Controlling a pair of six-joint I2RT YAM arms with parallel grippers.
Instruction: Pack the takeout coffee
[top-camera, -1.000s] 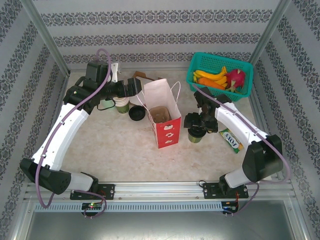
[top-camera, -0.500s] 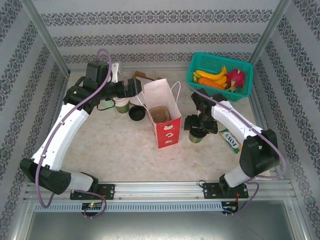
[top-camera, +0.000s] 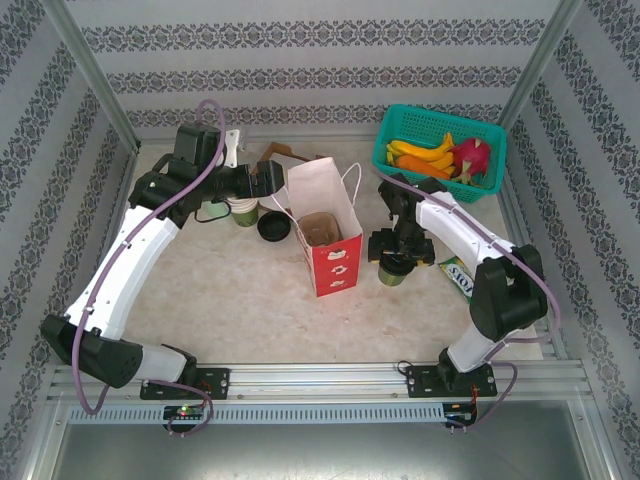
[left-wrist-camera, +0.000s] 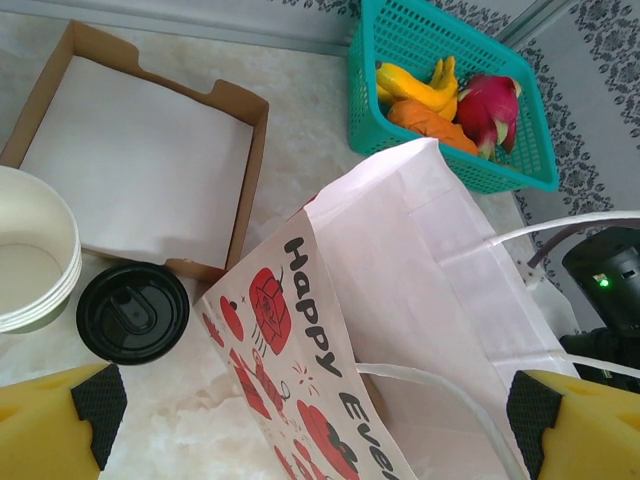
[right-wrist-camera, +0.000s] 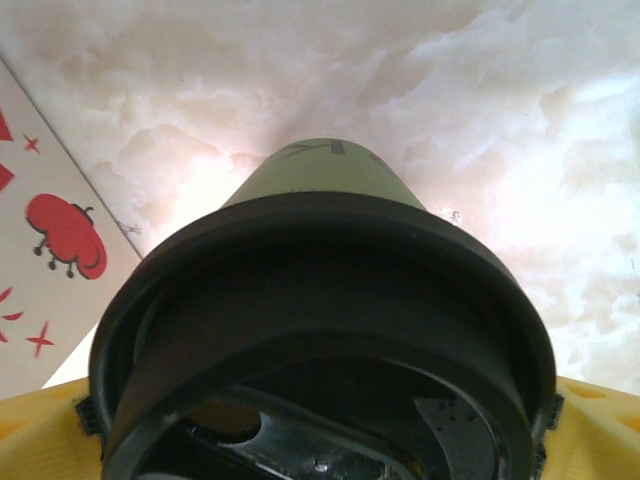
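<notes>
The right gripper (top-camera: 392, 260) is open around the lidded takeout coffee (right-wrist-camera: 320, 250) beside the paper bag (top-camera: 322, 200) — the left gripper (left-wrist-camera: 315, 420) is spread wide.

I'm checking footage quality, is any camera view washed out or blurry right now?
Right wrist: glare washes out the table beyond the green cup, and its black lid looks soft. Left wrist: sharp, evenly lit paper bag. Top external: even light.
</notes>
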